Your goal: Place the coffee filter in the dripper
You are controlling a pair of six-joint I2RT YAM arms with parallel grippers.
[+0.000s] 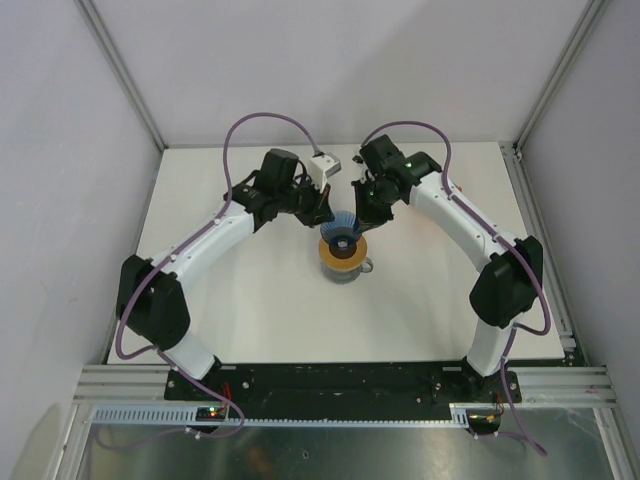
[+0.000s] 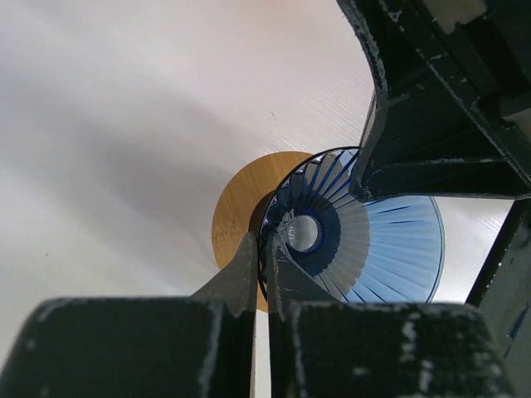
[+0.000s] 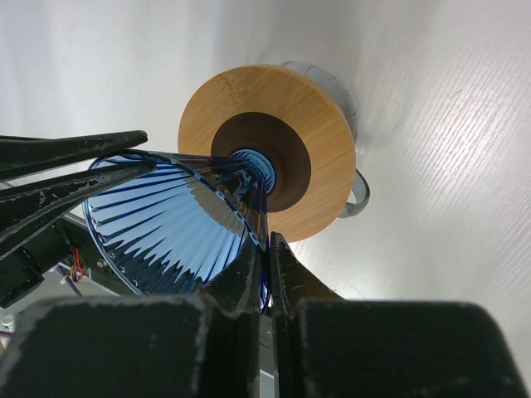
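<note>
The coffee filter, a dark-blue ribbed translucent cone, hangs tilted just above a flat wooden ring (image 1: 344, 251) that lies on a grey mug (image 1: 352, 270). My left gripper (image 1: 325, 213) is shut on the cone's wall from the left, its fingertips pinching the rim (image 2: 264, 249). My right gripper (image 1: 362, 214) is shut on the opposite side of the rim (image 3: 267, 245). In the right wrist view the coffee filter points its narrow end at the ring's dark centre (image 3: 274, 149). The coffee filter is in both my grippers.
The mug's handle (image 3: 362, 192) sticks out toward the right. White table (image 1: 250, 300) lies around the mug, closed in by pale walls on three sides. Both arms reach in from the near edge and meet over the mug.
</note>
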